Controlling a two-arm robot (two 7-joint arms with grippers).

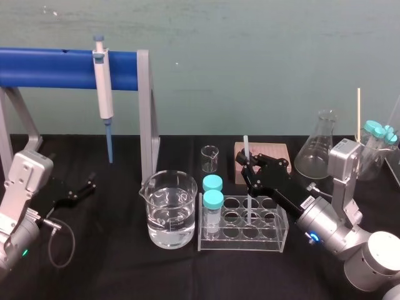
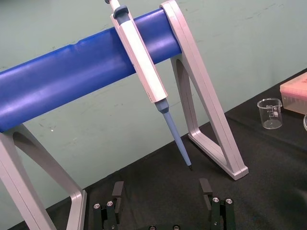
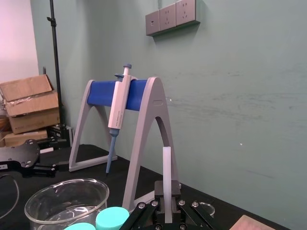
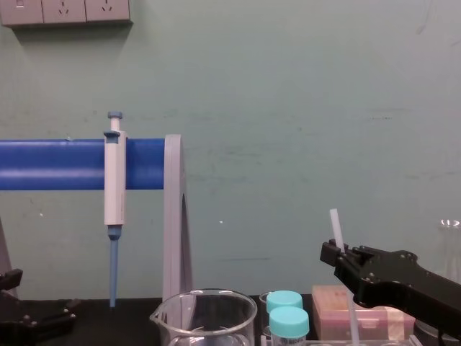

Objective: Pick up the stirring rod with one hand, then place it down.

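The stirring rod (image 1: 246,147) is a thin, straight, whitish stick, slightly see-through, and it stands nearly upright in the right gripper (image 1: 249,166), whose black fingers are closed on it partway up its length. Its top pokes out above the fingers, and the rest runs down over the clear tube rack (image 1: 276,235) right of the middle of the table. From the head camera the lower stretch shows faintly against the rack's round holes, but whether the tip sits in a hole, touches the rack or hangs free cannot be made out. In the chest view the rod (image 4: 336,229) rises above the gripper (image 4: 333,254), and its lower end is cut off by the bottom edge. The right wrist camera sees the rod (image 3: 166,167) as a pale strip pinched between the finger pads (image 3: 160,195), which hide the part beneath. The left gripper (image 1: 84,187) lies far off at the table's left side, its fingers (image 2: 117,190) spread wide with nothing between them, below the pipette (image 2: 144,67) hanging on the blue stand (image 2: 57,81).
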